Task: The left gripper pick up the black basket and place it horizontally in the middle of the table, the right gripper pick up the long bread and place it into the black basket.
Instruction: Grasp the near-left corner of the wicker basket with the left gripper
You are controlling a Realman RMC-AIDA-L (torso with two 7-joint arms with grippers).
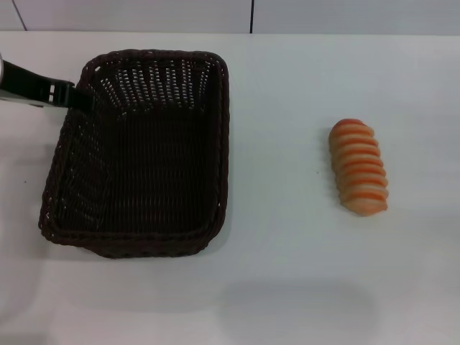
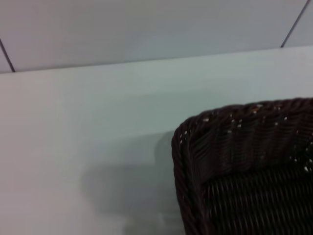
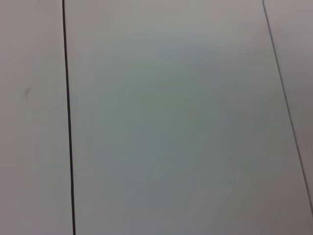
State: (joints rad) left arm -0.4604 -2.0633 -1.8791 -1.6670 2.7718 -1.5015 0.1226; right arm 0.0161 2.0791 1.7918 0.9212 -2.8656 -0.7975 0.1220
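Note:
The black basket [image 1: 225, 129] stands on the white table [image 1: 287, 287] at the left, with its long side running away from me, and it is empty. My left gripper [image 1: 77, 98] comes in from the left edge and meets the basket's rim at its far left corner. That corner of the rim also shows in the left wrist view [image 2: 234, 115]. The long bread [image 1: 358, 167], with orange and cream stripes, lies on the table to the right, well apart from the basket. My right gripper is out of view.
A pale wall with dark seams [image 1: 251, 16] runs along the table's far edge. The right wrist view shows only a pale panelled surface with a dark seam [image 3: 68, 122].

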